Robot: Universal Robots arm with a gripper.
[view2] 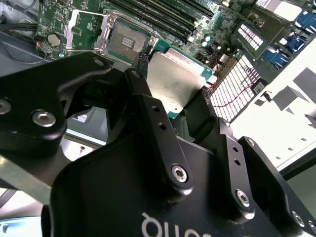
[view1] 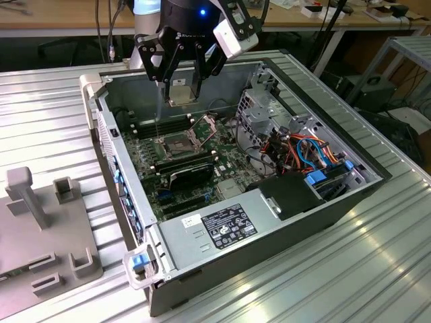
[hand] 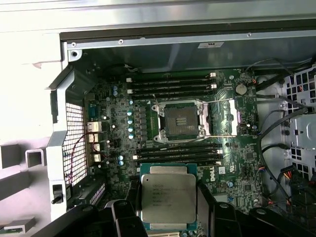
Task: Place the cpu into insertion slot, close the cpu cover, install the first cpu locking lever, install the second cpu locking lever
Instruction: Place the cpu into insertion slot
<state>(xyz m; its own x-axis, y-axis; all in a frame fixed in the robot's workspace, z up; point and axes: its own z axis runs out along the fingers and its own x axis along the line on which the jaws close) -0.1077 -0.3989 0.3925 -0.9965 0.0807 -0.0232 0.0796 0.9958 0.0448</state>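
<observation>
My gripper (view1: 182,93) hangs above the open computer case, shut on the cpu (view1: 180,90), a flat square chip with a silvery top. Both wrist views show the cpu (hand: 168,199) (view2: 174,81) pinched between the black fingers (hand: 126,213). The insertion slot (hand: 178,121) (view1: 173,142) lies bare on the green motherboard below, its dark centre exposed. The chip is well above it and offset to one side. The cpu cover (hand: 224,116) (view1: 204,126) is swung open on its hinge beside the socket. A thin locking lever (hand: 219,100) is swung back near the cover.
Long black memory sticks (hand: 173,84) flank the socket on two sides. A metal drive cage (view1: 266,111), coloured cables (view1: 306,151) and a power supply (view1: 229,225) fill the case on the exterior view's right. A grey fixture (view1: 40,222) stands outside on the ribbed table.
</observation>
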